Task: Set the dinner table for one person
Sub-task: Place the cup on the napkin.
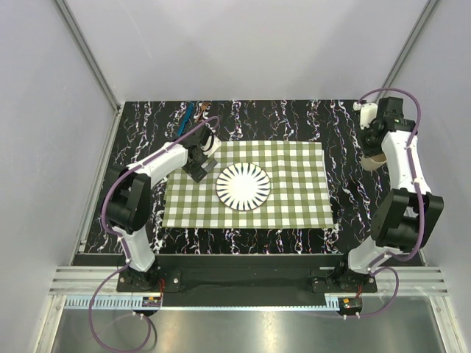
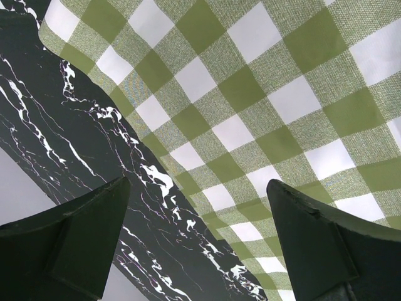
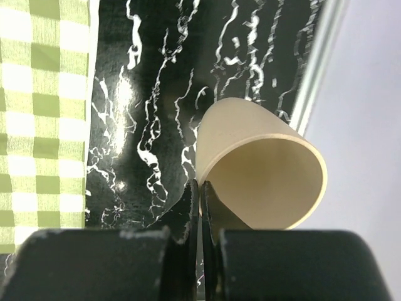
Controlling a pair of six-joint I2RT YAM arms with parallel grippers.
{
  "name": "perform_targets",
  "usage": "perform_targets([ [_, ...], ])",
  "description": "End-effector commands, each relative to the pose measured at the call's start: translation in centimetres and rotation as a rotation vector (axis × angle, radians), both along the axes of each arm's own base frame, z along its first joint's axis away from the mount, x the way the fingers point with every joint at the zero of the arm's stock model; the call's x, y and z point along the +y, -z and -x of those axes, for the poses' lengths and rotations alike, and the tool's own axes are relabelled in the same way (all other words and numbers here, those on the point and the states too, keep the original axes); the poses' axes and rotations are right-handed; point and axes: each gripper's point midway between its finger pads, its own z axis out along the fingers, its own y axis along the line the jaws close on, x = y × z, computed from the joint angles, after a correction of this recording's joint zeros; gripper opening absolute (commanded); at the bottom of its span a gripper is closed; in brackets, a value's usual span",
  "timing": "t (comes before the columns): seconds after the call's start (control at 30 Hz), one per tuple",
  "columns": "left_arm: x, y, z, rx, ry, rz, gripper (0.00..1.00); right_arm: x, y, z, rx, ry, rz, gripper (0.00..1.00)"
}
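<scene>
The dinner table (image 1: 353, 125) is black with white veins. A green-and-white checked cloth (image 1: 294, 184) lies on it, with a black-and-white striped plate (image 1: 243, 186) on the cloth. My left gripper (image 1: 197, 170) is open and empty above the cloth's far left part; in the left wrist view its fingers (image 2: 313, 232) frame the cloth's edge (image 2: 188, 150). My right gripper (image 1: 377, 147) is at the right side of the table, shut on the rim of a beige cup (image 3: 263, 169), which is also partly seen in the top view (image 1: 375, 159).
Blue and brown handled utensils (image 1: 195, 114) lie at the back left of the table. Grey walls and metal rails (image 1: 88, 66) enclose the table on the left, back and right. The arm bases stand at the near edge.
</scene>
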Motion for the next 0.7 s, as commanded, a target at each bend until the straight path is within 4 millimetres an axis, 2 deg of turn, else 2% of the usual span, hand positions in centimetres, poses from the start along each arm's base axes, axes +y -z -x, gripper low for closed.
perform_targets([
  [0.0,-0.4,-0.9,-1.3,-0.046,-0.013,0.029,0.99,1.1,-0.1,-1.1,0.010,-0.042,-0.033,0.00],
  [0.1,-0.5,-0.8,-1.4,-0.044,-0.014,0.030,0.99,2.1,0.5,-1.9,0.027,-0.089,-0.010,0.00],
  [0.27,-0.7,-1.1,-1.7,-0.050,-0.014,0.035,0.99,4.9,0.2,-3.7,0.017,-0.172,0.012,0.00],
  [0.4,-0.6,-1.1,-1.8,-0.050,-0.017,0.031,0.99,6.2,0.3,-4.9,0.021,-0.211,0.042,0.00],
  [0.5,-0.6,-0.9,-1.6,-0.046,-0.016,0.030,0.99,7.2,0.9,-5.4,0.042,-0.247,0.045,0.00],
  [0.67,-0.5,-1.0,-1.7,-0.049,-0.017,0.028,0.99,10.4,1.8,-5.9,0.066,-0.344,0.066,0.00],
])
